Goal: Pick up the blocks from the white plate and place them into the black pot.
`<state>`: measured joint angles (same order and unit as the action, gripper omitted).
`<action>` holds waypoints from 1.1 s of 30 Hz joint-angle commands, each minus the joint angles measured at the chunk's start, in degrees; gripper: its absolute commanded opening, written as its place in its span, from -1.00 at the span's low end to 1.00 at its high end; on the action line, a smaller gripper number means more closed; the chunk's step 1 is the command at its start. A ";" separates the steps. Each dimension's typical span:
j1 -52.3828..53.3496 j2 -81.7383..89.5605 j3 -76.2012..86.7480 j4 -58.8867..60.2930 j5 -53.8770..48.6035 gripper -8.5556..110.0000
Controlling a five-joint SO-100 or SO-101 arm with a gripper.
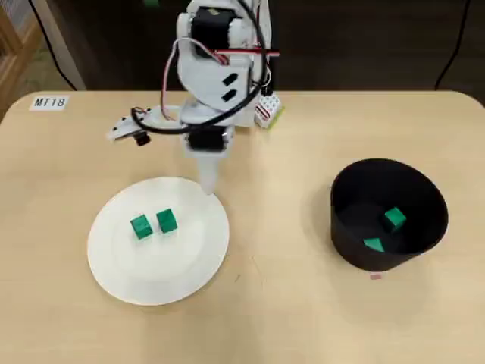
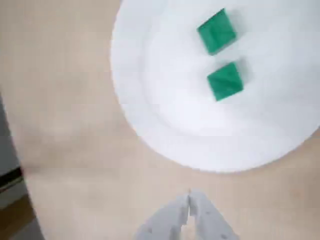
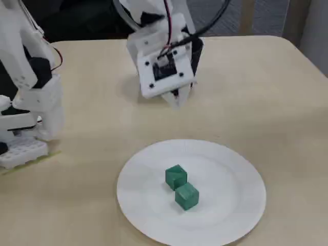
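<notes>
Light wood table (image 1: pixel 288 318), dark floor behind it. Overhead view, left to right: label reading "MT18" (image 1: pixel 50 101) at the far left corner, then the white plate (image 1: pixel 121 277) with two green blocks side by side on it, left block (image 1: pixel 141 227) and right block (image 1: pixel 167 221), close but not quite touching. Gripper (image 1: pixel 208 187) hangs just past the plate's far rim, empty, jaws pressed together (wrist view shows only a hairline seam between the fingertips (image 2: pixel 189 202)). Well to the right, the black pot (image 1: pixel 345 189) stands upright with two more green blocks inside: one (image 1: pixel 393 219) near the middle, the other (image 1: pixel 373 244) against the near wall.
</notes>
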<state>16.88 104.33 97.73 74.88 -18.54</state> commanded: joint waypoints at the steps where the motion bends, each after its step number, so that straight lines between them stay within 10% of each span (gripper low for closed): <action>1: 2.55 -2.72 -1.32 0.79 -6.33 -0.90; 14: 13.36 -21.62 -21.36 8.35 -26.81 -0.90; 33: 13.80 -38.76 -42.54 19.34 -31.11 -0.89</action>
<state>31.64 64.51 57.30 93.43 -49.48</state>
